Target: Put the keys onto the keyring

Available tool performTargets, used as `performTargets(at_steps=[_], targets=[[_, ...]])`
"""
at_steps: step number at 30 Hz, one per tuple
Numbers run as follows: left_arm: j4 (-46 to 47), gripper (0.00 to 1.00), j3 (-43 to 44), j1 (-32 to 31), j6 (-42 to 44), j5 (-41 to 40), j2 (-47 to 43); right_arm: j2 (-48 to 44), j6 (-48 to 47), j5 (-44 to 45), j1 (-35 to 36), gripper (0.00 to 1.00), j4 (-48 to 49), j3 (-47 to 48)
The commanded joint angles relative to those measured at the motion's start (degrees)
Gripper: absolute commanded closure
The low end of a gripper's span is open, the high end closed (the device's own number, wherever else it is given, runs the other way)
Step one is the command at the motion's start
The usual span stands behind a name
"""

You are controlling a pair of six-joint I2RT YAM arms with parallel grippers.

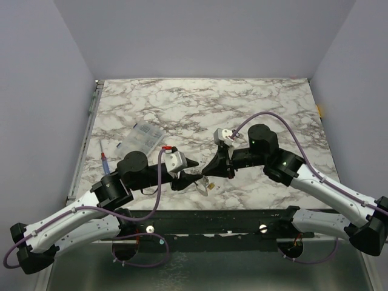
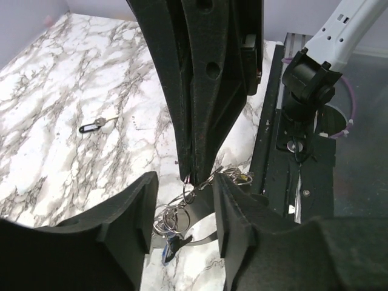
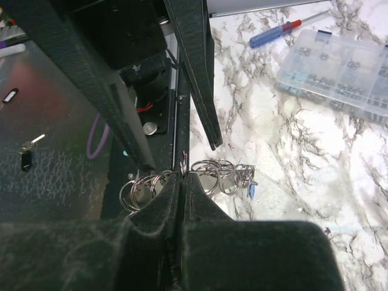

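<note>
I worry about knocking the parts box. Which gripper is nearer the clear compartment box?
Left. The left gripper lies right of the clear compartment box, toward the bases. The right gripper, shut on the keyring, lies beyond it, farther right.

I see clear plastic compartment box point(image 1: 140, 138) lying flat on white grey-veined marble tabletop point(image 1: 254, 100). Blue-handled screwdriver with red collar point(image 1: 105, 163) just left of box, small gap between.
</note>
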Motion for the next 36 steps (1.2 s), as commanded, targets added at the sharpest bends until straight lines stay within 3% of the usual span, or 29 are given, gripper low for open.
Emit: performTargets(at_steps=[1, 10, 16, 36], targets=[[-0.37, 0.48, 1.23, -0.19, -0.36, -0.49, -1.29, -1.52, -1.07, 2.64, 0.29, 0.99, 2.51, -0.13], [-2.37, 0.41, 2.04, -0.23, -1.94, -0.21, -5.32, -3.56, -0.22, 4.66, 0.27, 0.99, 4.43, -0.74], [6.41, 0.52, -3.61, -0.24, -5.77, -4.72, -12.46, -5.57, 1.24, 3.30, 0.29, 0.99, 5.94, -0.95], [19.46, 0.64, -8.34, -0.23, -8.22, -1.72, -7.42, -8.07, 4.62, -0.64, 0.29, 0.99, 8.74, -0.69]])
